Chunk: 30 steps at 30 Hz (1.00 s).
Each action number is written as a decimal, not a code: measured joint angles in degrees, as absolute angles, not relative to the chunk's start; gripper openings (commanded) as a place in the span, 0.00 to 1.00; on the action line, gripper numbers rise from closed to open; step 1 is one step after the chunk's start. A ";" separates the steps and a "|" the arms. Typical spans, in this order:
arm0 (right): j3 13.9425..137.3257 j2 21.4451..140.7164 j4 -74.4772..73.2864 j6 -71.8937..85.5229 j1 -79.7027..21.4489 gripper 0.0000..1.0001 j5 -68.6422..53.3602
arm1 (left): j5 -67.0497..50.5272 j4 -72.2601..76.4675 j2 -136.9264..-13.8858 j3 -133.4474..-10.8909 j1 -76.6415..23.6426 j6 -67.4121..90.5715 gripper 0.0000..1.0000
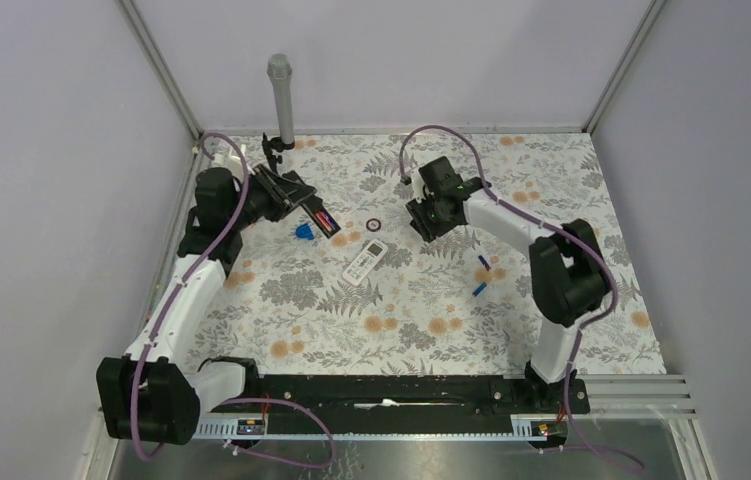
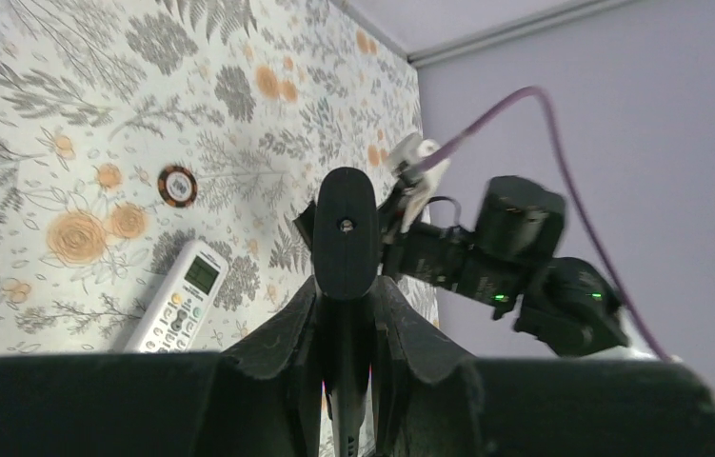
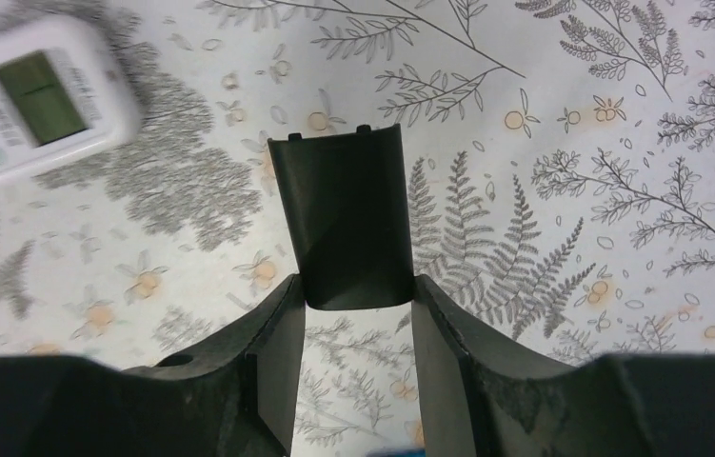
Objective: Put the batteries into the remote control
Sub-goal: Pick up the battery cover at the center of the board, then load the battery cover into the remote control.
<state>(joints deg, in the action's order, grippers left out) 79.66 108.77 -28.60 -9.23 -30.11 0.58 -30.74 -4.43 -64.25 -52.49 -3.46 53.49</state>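
Right gripper [image 3: 357, 288] clamps the curved black plastic battery cover [image 3: 348, 214]. Left gripper [image 2: 346, 286] pinches the slim black remote control [image 2: 346, 233]. Fit the cover onto the black remote control.

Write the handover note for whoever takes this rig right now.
The left hand is shut on the black remote, raised at far left. The right hand is shut on the black battery cover.
Two blue batteries lie loose on the table beside the right arm; the white remote lies mid-table.
Done: cover off; batteries in the black remote.
Left: refit the cover.
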 measured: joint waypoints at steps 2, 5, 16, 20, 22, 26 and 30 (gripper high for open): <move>77.65 105.10 -27.40 -7.86 -30.11 0.36 -0.95 | -30.06 -2.79 -64.27 -50.65 -5.74 53.78 0.00; 74.50 99.15 -25.76 -5.10 -30.11 0.36 -4.45 | -29.08 0.73 -65.06 -47.99 -9.41 54.00 0.00; 68.51 83.85 -24.14 6.81 -33.32 0.38 -16.93 | -25.76 19.92 -74.37 -40.99 -17.58 54.52 0.00; 70.04 83.53 -26.24 10.11 -37.78 0.38 -17.50 | -25.08 27.97 -76.93 -39.09 -19.42 56.07 0.00; 71.05 83.53 -27.42 11.66 -39.46 0.39 -17.45 | -24.75 30.83 -77.73 -38.48 -20.08 56.80 0.00; 72.86 84.03 -28.36 13.61 -40.77 0.39 -17.15 | -24.49 34.68 -78.63 -38.09 -20.86 57.91 0.00; 74.24 85.47 -28.45 14.24 -41.01 0.39 -16.53 | -24.16 36.58 -78.63 -37.82 -21.43 58.76 0.00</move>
